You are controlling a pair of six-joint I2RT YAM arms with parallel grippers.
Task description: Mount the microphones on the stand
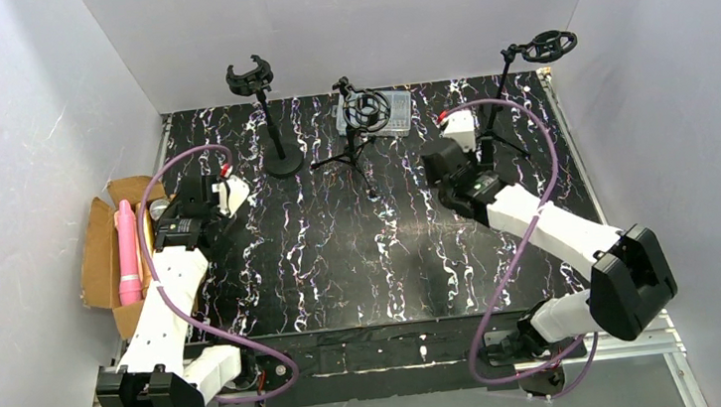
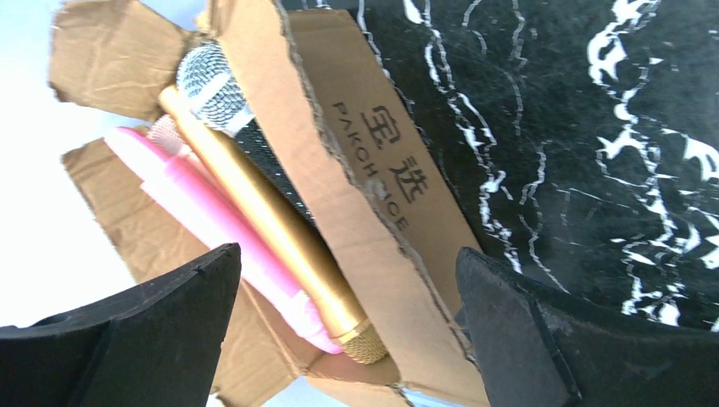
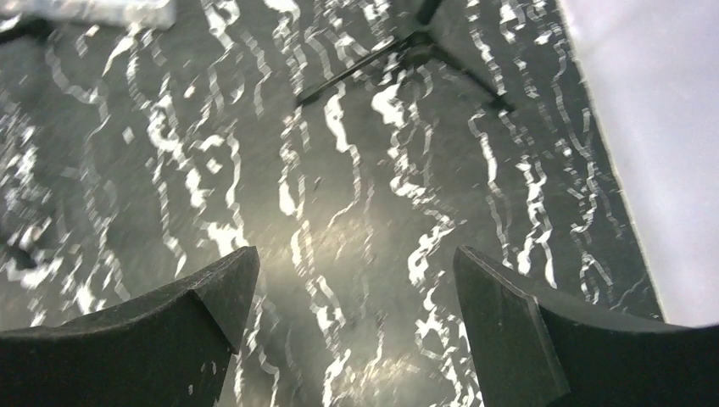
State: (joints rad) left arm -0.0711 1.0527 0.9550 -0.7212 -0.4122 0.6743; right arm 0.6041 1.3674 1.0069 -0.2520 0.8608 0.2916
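A pink microphone (image 1: 128, 251) lies in an open cardboard box (image 1: 98, 251) at the table's left edge. In the left wrist view a gold microphone (image 2: 280, 225) rests beside the pink microphone (image 2: 203, 203), with a black one's silver grille (image 2: 210, 85) above them, all inside the box (image 2: 373, 170). My left gripper (image 2: 348, 253) hangs open over the box's near wall, holding nothing; from above the left gripper (image 1: 201, 191) sits just right of the box. Open and empty over bare table is my right gripper (image 3: 356, 253), near the right stand (image 1: 501, 100) in the top view, right gripper (image 1: 449, 153).
Three stands line the back: a round-based one (image 1: 280, 156) with an empty clip (image 1: 251, 76), a small tripod (image 1: 359, 144) in the middle, and the tall right one with a ring mount (image 1: 549, 45). A clear plastic case (image 1: 390, 111) lies behind the tripod. White walls enclose the table.
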